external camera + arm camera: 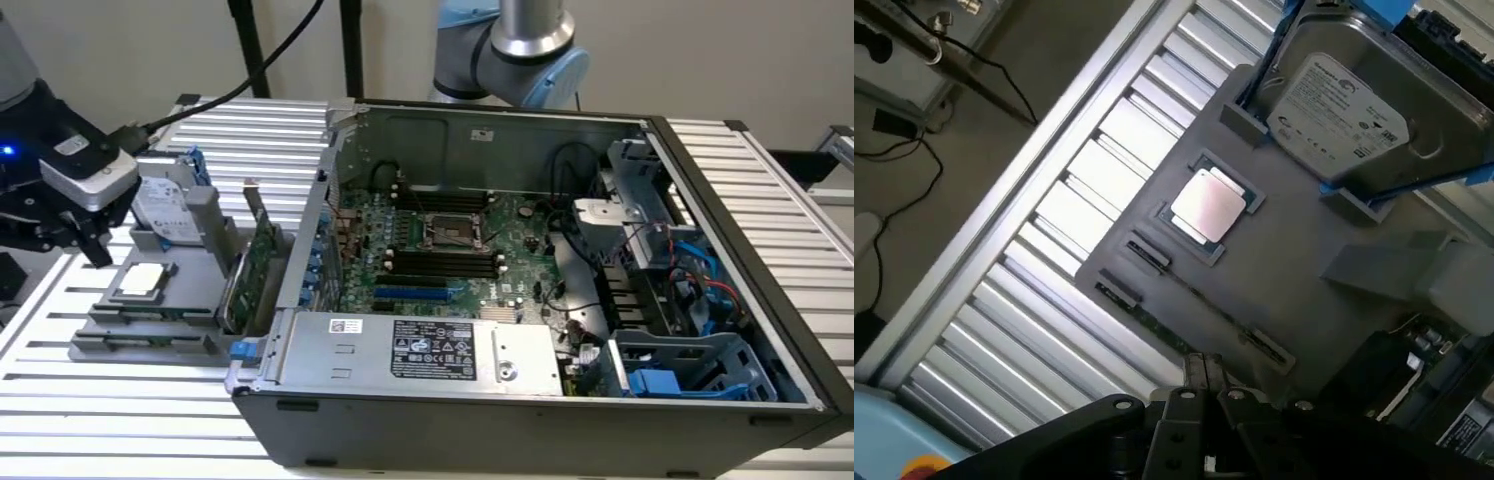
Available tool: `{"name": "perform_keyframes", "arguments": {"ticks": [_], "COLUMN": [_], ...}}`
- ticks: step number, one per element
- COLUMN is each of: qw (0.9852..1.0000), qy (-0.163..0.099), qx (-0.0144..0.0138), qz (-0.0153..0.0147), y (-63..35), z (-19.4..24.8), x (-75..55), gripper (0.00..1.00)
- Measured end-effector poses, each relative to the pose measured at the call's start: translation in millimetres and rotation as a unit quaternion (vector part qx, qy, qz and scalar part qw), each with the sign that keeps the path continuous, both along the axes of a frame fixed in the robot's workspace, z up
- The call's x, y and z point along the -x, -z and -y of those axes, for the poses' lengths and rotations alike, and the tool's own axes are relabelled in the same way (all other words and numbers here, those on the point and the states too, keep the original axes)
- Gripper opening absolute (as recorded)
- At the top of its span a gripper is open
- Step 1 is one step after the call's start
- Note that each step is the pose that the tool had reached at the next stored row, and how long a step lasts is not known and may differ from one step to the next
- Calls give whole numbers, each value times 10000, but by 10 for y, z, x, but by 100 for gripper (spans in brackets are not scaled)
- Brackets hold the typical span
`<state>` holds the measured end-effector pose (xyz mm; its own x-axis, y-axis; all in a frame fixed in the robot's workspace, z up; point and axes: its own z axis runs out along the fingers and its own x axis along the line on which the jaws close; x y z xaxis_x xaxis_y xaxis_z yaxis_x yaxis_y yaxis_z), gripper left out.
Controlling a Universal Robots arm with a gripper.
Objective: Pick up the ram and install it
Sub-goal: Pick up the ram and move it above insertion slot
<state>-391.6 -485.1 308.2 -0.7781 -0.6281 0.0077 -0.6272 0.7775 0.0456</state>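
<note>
The ram [1154,320] stands on its long edge in the outermost slot of the grey tray [1304,230], the slot along the tray edge that faces the open slats of the worktop [134,410]. Its long axis runs parallel to this tray edge. It is seated in the slot and not lifted.

In the wrist view the tool [1206,368] points down at the ram, and one end of the ram passes under the tips. In the exterior view the tool [96,258] hangs over the tray [94,345] near its edge at the exterior view's left, and we judge it is above the ram and not touching it. The fingers [1195,372] look closed together and they hold nothing.

The ram's long axis lies slantwise to the line between the two fingers, so the tool is not squared to the stick.

The processor [1204,205] lies just beside the slots, toward the middle of the tray. The hard drive [1339,100] stands beyond it.
</note>
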Motion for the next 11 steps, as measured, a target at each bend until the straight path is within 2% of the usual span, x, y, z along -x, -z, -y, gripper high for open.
{"name": "perform_keyframes", "arguments": {"ticks": [3,6,11], "qw": [9996,9985,9950], "qy": [-274,-544,-998], "qx": [0,0,0], "qz": [0,1,0], "y": [30,59,108], "z": [0,0,0], "x": [1,0,0], "gripper": [0,0,0]}}
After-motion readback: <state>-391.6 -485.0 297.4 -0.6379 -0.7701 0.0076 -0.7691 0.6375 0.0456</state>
